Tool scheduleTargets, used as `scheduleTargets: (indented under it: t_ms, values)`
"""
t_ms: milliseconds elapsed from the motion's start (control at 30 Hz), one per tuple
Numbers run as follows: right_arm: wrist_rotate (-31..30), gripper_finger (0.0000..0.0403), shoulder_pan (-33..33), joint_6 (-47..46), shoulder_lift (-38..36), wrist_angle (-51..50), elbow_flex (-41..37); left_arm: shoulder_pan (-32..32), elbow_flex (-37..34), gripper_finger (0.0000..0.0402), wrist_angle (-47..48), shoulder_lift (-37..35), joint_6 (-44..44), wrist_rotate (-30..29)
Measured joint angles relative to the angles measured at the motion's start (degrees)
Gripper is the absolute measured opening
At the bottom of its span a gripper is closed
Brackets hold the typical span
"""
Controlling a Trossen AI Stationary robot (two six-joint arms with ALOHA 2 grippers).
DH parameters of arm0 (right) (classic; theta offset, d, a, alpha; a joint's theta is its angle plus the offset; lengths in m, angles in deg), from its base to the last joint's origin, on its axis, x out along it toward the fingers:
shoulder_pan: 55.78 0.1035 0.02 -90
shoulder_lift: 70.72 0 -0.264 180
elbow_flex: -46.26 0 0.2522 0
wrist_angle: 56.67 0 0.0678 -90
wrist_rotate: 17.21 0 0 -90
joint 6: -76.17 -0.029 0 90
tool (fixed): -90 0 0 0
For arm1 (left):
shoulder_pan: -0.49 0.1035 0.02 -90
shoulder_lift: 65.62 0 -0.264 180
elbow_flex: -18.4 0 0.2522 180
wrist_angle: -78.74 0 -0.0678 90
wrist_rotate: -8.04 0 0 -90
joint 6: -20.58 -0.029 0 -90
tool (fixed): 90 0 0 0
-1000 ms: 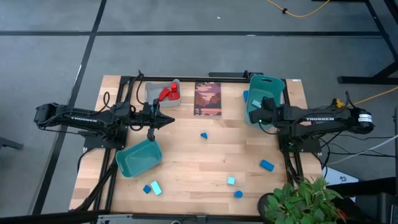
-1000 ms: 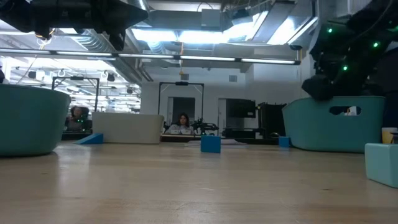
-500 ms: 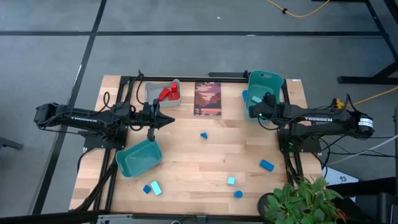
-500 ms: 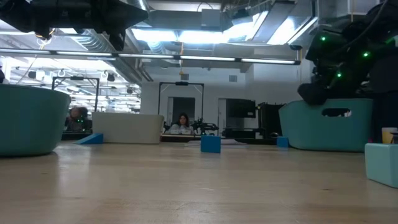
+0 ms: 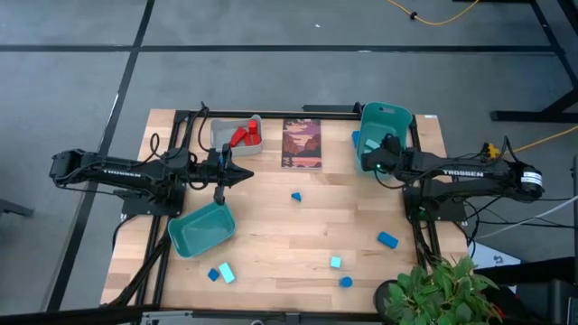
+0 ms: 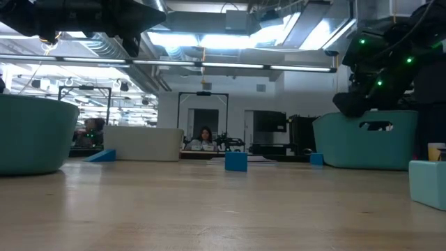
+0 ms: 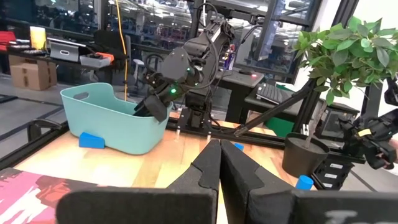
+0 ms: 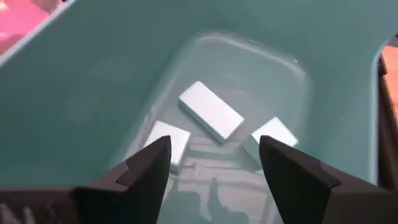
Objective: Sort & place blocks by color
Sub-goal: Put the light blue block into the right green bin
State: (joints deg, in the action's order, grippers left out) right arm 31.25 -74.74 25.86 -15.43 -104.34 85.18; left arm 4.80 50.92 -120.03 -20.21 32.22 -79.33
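Note:
My right gripper point(image 8: 217, 168) is open and tips down into the teal bin point(image 5: 386, 122) at the table's far right. Three light cyan blocks point(image 8: 210, 119) lie flat on the bin's floor below its fingers, with nothing between the fingers. Loose blocks lie on the table: a dark blue one point(image 5: 295, 195) in the middle, a blue one point(image 5: 387, 239) at the right, a cyan one point(image 5: 335, 262) and others near the front edge. Red blocks point(image 5: 242, 136) lie in the grey bin point(image 5: 221, 131). My left gripper point(image 5: 244, 173) hangs shut above the table's left half, holding nothing.
A second teal bin point(image 5: 200, 227) stands at the near left. A dark picture card point(image 5: 302, 143) lies at the far middle. One blue block point(image 5: 356, 138) lies beside the right bin. A potted plant point(image 5: 438, 289) stands at the near right corner.
My right gripper has moved a little toward the table's far edge, over the right teal bin. That bin has slid slightly the same way.

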Motion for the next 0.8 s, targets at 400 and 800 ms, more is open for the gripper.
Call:
scheduleTargets:
  t_ms: [400,800]
  values:
    - [-0.9,0.0249,3.5,14.1,-9.1,-1.1,6.7,0.0,0.0,0.0,0.0,0.0,0.3,0.0]
    - [9.5,0.0249,21.8,26.9,-18.6,20.7,1.2,0.0,0.0,0.0,0.5,0.0,0.3,0.0]
